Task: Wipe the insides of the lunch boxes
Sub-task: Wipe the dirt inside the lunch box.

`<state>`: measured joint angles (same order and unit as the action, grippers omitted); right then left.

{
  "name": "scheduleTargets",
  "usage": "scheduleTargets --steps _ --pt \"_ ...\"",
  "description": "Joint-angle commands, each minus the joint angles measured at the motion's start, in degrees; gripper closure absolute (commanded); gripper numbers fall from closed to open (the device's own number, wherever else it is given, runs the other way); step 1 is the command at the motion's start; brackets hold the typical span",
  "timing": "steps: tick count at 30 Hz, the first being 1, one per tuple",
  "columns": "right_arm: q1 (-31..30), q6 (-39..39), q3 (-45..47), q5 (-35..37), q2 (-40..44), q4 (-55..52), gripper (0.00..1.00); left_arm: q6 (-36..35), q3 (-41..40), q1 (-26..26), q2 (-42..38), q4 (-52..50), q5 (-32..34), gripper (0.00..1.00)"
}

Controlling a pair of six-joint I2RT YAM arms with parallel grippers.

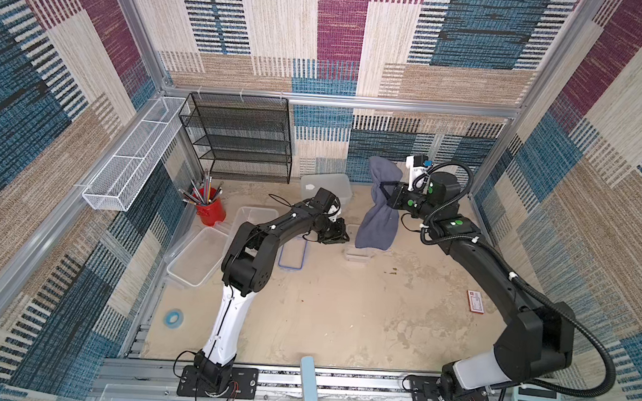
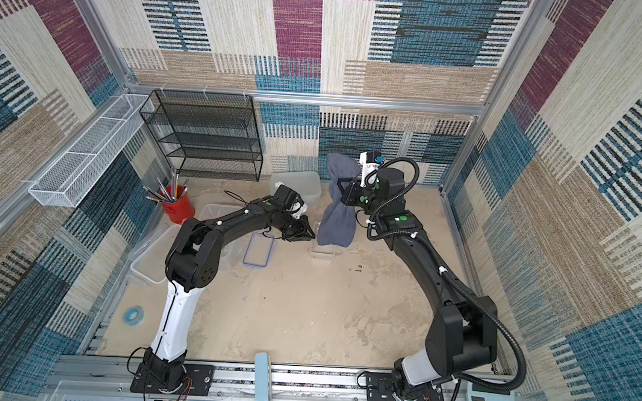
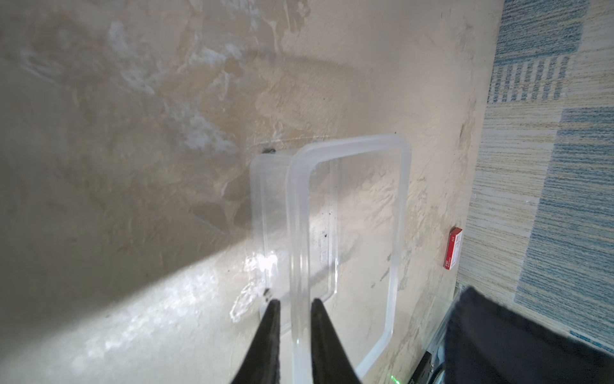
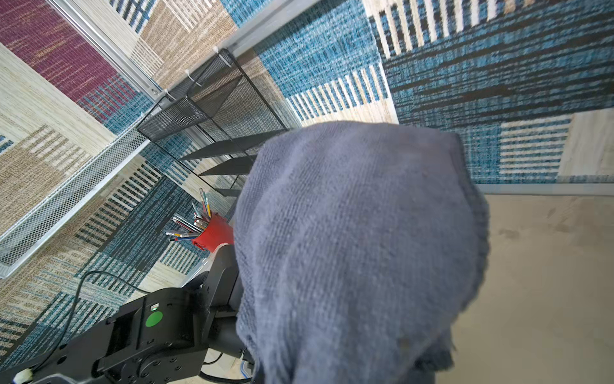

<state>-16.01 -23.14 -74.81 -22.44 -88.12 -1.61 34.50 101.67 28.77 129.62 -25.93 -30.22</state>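
**Left gripper** (image 3: 295,304): the jaws are drawn in on one long wall of the small box (image 3: 400,232), which is pinched between them. The box stands open on the table (image 1: 342,309). **Right gripper** (image 1: 384,187): the jaws are closed on a grey-blue cloth (image 1: 380,222), held raised, its lower end hanging before the box in both top views. A blue-rimmed lid (image 1: 291,254) lies nearby. The medium box (image 1: 251,217) and large box (image 1: 195,258) are set further left.
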Motion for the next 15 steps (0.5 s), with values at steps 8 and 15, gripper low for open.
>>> scheduleTargets --steps 8,15 --pt "-0.9 -2.3 2.4 -5.9 -11.5 17.6 1.00 -0.3 0.6 0.3 0.0 -0.4 -0.5 0.88" --pt "-5.0 0.9 6.5 -1.9 -15.4 19.2 1.00 -0.1 -1.3 0.6 -2.1 -0.4 -0.4 0.96"
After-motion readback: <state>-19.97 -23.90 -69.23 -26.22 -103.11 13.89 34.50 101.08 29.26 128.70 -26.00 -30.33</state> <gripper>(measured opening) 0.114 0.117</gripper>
